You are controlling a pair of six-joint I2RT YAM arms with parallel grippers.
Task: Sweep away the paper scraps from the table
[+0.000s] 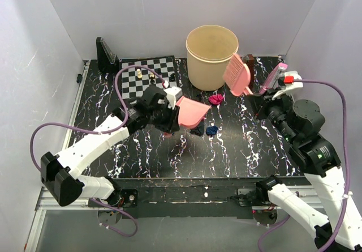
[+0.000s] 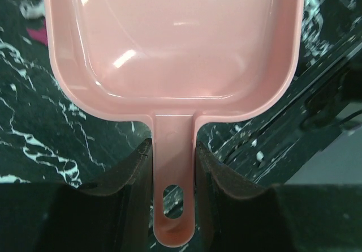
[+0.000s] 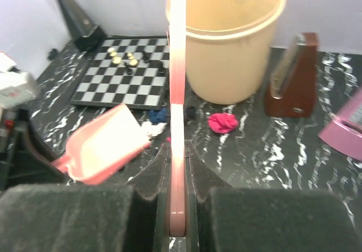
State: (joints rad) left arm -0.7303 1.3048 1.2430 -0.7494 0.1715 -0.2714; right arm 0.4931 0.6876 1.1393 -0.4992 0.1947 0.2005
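My left gripper (image 1: 169, 115) is shut on the handle of the pink dustpan (image 1: 190, 111), held over the middle of the black table (image 1: 254, 144). In the left wrist view the fingers (image 2: 133, 170) clamp the handle and the pan (image 2: 175, 37) fills the frame. My right gripper (image 1: 259, 96) is shut on the pink brush (image 1: 237, 73), raised near the bin; it shows edge-on in the right wrist view (image 3: 177, 65). Paper scraps lie between them: magenta (image 1: 216, 99) (image 3: 223, 122), dark blue (image 1: 211, 131) (image 3: 159, 115), black (image 1: 197, 131), white (image 3: 153, 129).
A tan bin (image 1: 212, 56) stands at the back centre. A chessboard (image 1: 144, 76) with small pieces lies at the back left beside a black metronome (image 1: 106, 54). A brown metronome (image 3: 291, 76) stands right of the bin, with a pink object (image 3: 345, 130) further right.
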